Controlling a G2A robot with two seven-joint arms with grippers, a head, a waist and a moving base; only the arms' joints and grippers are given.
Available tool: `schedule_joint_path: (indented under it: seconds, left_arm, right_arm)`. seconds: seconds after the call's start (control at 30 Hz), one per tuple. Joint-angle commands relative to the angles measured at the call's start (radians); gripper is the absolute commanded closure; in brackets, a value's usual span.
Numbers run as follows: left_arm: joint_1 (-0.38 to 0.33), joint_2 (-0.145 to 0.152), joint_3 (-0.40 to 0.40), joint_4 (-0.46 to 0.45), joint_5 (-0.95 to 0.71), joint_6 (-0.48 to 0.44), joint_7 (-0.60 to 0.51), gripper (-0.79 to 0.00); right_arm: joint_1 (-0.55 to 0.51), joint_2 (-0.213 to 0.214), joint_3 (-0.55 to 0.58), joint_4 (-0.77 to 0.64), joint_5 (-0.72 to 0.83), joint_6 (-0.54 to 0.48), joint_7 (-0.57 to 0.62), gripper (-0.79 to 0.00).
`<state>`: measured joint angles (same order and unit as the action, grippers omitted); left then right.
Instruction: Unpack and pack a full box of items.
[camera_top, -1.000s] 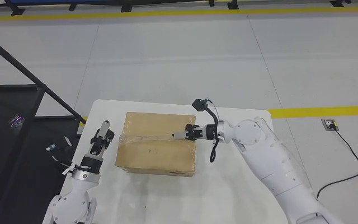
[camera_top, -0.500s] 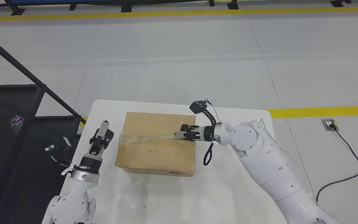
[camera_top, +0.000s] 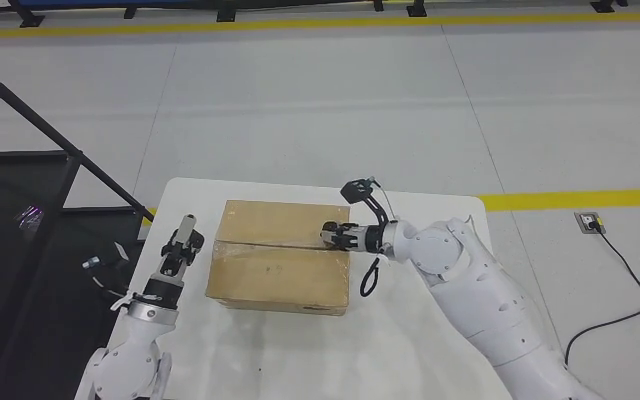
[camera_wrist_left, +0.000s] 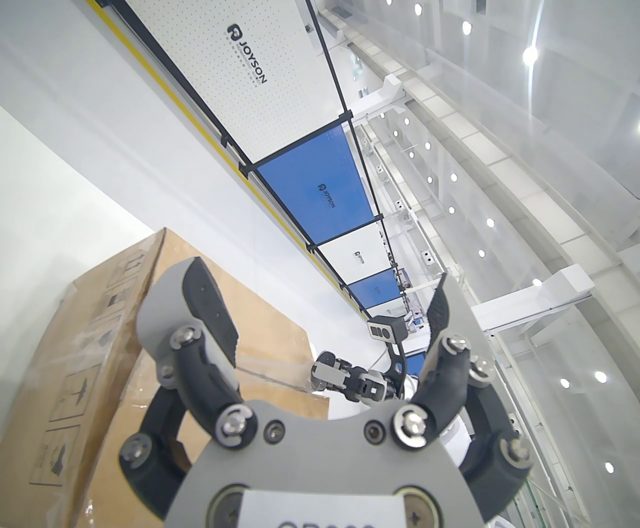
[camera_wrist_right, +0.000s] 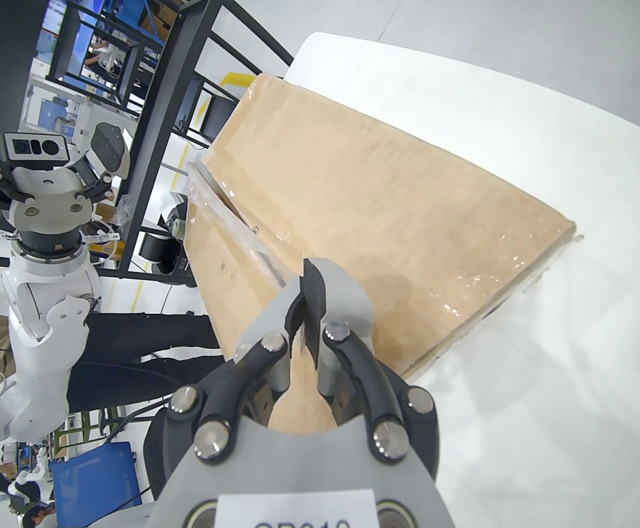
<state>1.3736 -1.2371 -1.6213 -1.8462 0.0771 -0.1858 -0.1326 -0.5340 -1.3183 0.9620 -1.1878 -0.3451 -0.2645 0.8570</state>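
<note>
A closed cardboard box (camera_top: 280, 270) lies in the middle of the white table (camera_top: 400, 330). My right gripper (camera_top: 328, 237) sits low over the right end of the box's top seam. Its fingers are shut on a strip of clear tape (camera_wrist_right: 235, 225) that rises off the seam and runs to the gripper (camera_wrist_right: 306, 295). My left gripper (camera_top: 185, 236) stands open beside the box's left side, tilted upward and apart from the box (camera_wrist_left: 100, 350). Nothing is between the jaws of this left gripper (camera_wrist_left: 320, 280). The right gripper (camera_wrist_left: 325, 372) also shows beyond the box's far top edge.
A black metal frame (camera_top: 60, 150) and dark netting stand off the table's left side. Bare table surface lies in front of the box and to its right. Yellow floor lines (camera_top: 560, 200) run behind the table.
My right gripper has closed over the seam. The glossy tape band over the seam has given way to a dark line. The left arm has kept still.
</note>
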Motion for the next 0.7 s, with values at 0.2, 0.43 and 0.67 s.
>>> schedule_joint_path:
  seconds: [0.2, 0.43, 0.67]
  left_arm:
    - [-0.014, 0.0, 0.008, 0.027, -0.014, 0.0, -0.035, -0.785]
    - [-0.037, 0.001, 0.021, 0.06, -0.022, -0.003, -0.063, -0.785]
    - [-0.055, 0.001, 0.035, 0.085, -0.024, -0.013, -0.097, -0.785]
  right_arm:
    - [-0.014, -0.001, 0.01, -0.042, 0.039, 0.043, 0.001, 0.0]
    - [-0.031, 0.003, 0.019, -0.09, 0.075, 0.078, 0.047, 0.0]
    - [-0.061, 0.011, 0.042, -0.131, 0.117, 0.073, 0.077, 0.0]
